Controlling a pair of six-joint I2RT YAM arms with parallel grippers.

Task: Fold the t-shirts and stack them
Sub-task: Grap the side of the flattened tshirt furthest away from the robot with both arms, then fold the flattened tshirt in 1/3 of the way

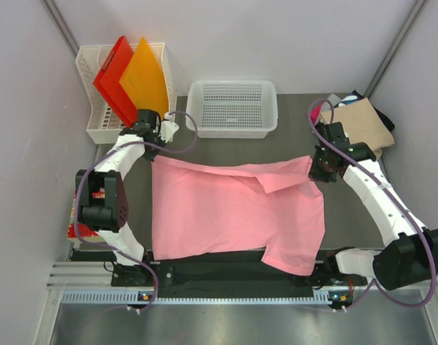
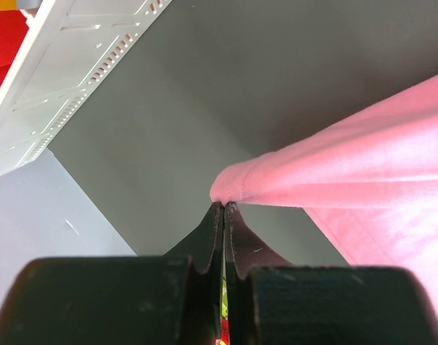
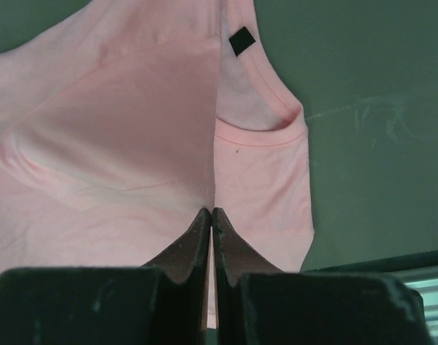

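Light pink cloth t-shirt (image 1: 226, 215) lies spread on the dark grey tabletop (image 1: 291, 147), filling the middle between the two arms. One flap is folded over near its far right corner.

Left claw (image 2: 224, 208): fingers pressed together, clamped on the shirt's far left corner. The cloth rises in a rounded ridge from the tips.

Right claw (image 3: 210, 212): fingers together, pinching the shirt at its far right corner. The right wrist view shows the collar with a small black label (image 3: 240, 41) just beyond the pinch.

Stack of folded t-shirts (image 1: 359, 123) sits at the far right, tan on top, with black and magenta edges showing beneath.

White perforated plastic basket (image 1: 233, 131) sits at far centre, apart from the shirt.

White slotted file rack (image 1: 90, 93) at far left holds a red flat plastic folder (image 1: 113, 75) and an orange flat plastic folder (image 1: 143, 75), both leaning.
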